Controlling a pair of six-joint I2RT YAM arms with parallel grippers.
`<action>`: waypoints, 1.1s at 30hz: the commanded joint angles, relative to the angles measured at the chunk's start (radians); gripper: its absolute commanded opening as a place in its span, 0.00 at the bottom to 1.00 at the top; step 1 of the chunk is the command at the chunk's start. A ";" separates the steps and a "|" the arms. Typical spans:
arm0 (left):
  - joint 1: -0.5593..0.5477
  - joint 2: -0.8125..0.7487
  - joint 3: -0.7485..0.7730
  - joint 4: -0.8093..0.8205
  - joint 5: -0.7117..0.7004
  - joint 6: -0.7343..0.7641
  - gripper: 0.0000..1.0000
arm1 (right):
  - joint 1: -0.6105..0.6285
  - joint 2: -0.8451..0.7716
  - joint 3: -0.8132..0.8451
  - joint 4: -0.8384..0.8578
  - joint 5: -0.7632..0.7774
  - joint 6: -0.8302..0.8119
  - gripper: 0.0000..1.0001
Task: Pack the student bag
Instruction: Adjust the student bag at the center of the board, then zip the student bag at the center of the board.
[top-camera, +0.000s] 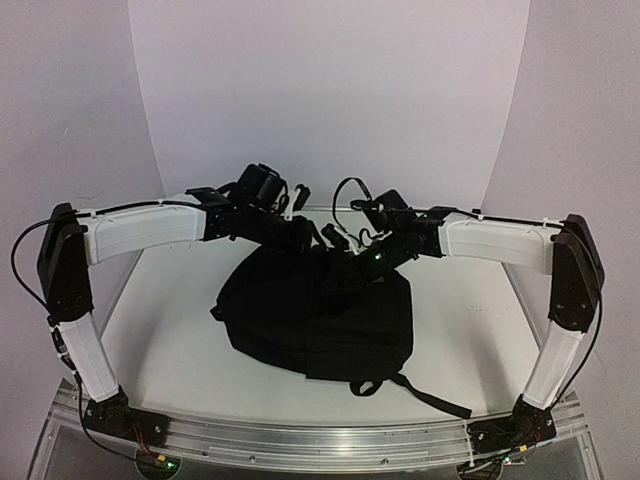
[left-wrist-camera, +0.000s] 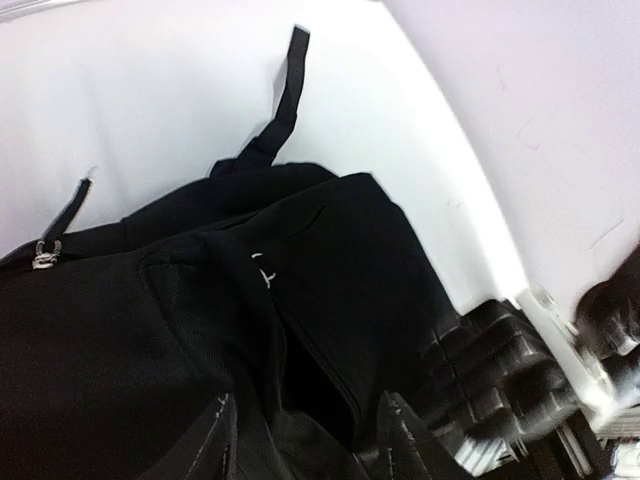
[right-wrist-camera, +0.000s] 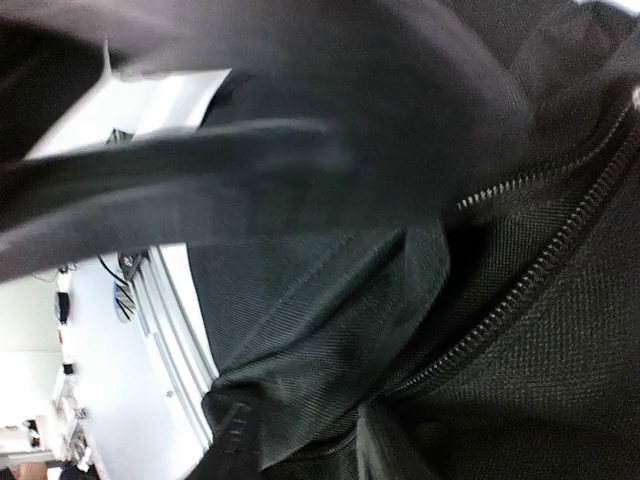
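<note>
Now, student bag (top-camera: 320, 315): on table (top-camera: 170, 340), centre.
L gripper (left-wrist-camera: 307, 405): fingers apart over bag.
R gripper (right-wrist-camera: 300, 425): clamped on bag fabric.

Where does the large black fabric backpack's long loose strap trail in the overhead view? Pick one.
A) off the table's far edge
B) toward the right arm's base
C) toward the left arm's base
B: the strap runs from the backpack toward the right arm's base.

Left gripper (top-camera: 318, 240), right gripper (top-camera: 352, 262): tips lost against black student bag (top-camera: 315, 315), grip unreadable. Right wrist: blurred strap (right-wrist-camera: 200, 170), 11 o'clock. Left wrist: blurred arm (left-wrist-camera: 520, 360), cut off, 4 o'clock.
</note>
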 joint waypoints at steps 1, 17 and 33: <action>0.036 -0.147 -0.052 0.093 0.011 0.019 0.54 | -0.067 -0.077 0.079 -0.042 -0.004 -0.038 0.41; 0.081 -0.110 -0.027 0.060 0.017 0.041 0.89 | -0.186 0.073 0.195 -0.036 0.039 0.069 0.62; 0.081 -0.099 -0.028 0.082 0.017 0.029 0.92 | -0.186 0.230 0.282 0.093 -0.078 0.190 0.53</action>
